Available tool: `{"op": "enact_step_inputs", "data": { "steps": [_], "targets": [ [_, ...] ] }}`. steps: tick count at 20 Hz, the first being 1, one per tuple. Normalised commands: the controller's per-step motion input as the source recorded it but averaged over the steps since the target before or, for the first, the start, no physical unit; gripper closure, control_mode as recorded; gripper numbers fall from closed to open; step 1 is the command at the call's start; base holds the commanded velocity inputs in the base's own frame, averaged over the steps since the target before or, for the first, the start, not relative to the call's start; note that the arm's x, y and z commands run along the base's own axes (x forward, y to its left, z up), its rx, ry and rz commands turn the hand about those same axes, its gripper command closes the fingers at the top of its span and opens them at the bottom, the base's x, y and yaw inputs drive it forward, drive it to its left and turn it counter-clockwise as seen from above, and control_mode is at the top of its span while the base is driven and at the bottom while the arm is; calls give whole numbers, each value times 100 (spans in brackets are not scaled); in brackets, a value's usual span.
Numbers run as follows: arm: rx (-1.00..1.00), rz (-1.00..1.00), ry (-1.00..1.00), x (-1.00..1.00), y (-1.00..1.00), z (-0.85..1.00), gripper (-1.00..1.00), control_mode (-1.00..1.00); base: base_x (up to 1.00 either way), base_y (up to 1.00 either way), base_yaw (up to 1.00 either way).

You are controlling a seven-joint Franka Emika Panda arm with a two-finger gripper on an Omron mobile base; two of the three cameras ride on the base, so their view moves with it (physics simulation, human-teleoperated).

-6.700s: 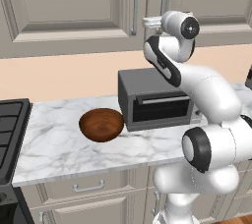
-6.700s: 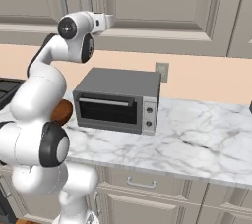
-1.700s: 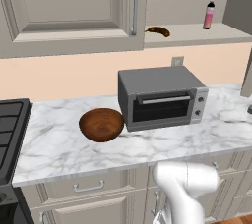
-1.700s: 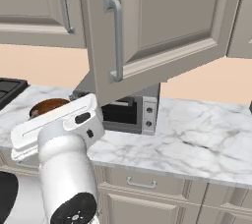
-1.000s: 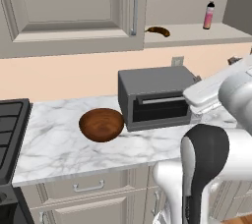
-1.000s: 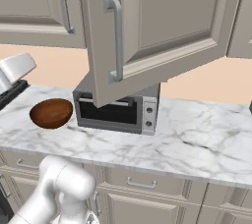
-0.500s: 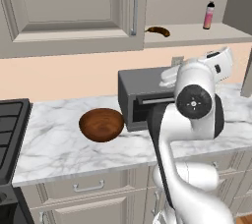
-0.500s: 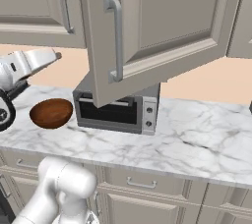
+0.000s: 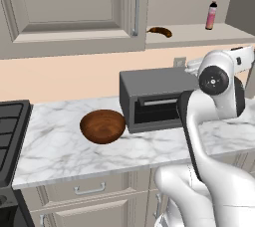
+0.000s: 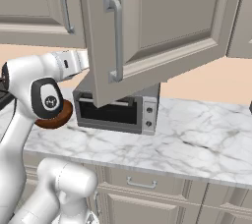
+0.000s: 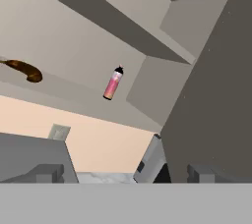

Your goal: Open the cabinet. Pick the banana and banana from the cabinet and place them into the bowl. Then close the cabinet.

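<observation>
With the cabinet (image 9: 194,34) door swung wide, the dark banana (image 9: 160,32) lies on its shelf, left of the pink bottle (image 9: 212,15). Gripper (image 11: 125,171) empty, jaws spread. Likely light, soft, bruisable; best taken gently across its curved middle.

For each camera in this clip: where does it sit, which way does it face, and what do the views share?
Left base view: behind-left of the arm, facing the counter, bowl, oven, open cabinet shelf.
Right base view: behind-right, facing the swung-open cabinet door; arm at left.
Hand view: on the hand, tilted up at the shelf; open jaws at bottom.
Shared: brown banana and pink bottle in left and hand views.
</observation>
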Motion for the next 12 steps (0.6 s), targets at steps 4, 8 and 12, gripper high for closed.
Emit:
{"op": "enact_step_inputs", "data": {
  "steps": [4, 8, 12],
  "targets": [
    [13, -10, 0, 2, -100, 0, -100, -100, 0, 0, 0],
    [17, -11, -3, -2, -100, 0, -100, -100, 0, 0, 0],
    [7, -4, -4, 4, -42, 0, -100, -100, 0, 0, 0]
  ]
}}
